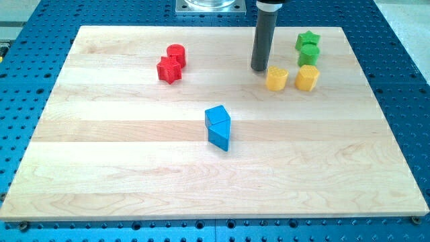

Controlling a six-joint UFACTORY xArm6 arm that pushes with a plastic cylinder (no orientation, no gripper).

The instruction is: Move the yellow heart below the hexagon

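Observation:
The yellow heart (276, 78) lies on the wooden board (134, 168) at the upper right. The yellow hexagon (307, 77) sits just to its right, a small gap between them. My tip (259, 68) rests on the board just left of and slightly above the heart, close to it or touching it. The dark rod rises straight up from there to the view's top.
A green star (308, 39) and a green cylinder (308, 54) sit right above the hexagon. A red cylinder (177, 54) and a red star (169, 70) sit at the upper left. A blue cube (217, 117) and a blue triangle (220, 137) sit mid-board.

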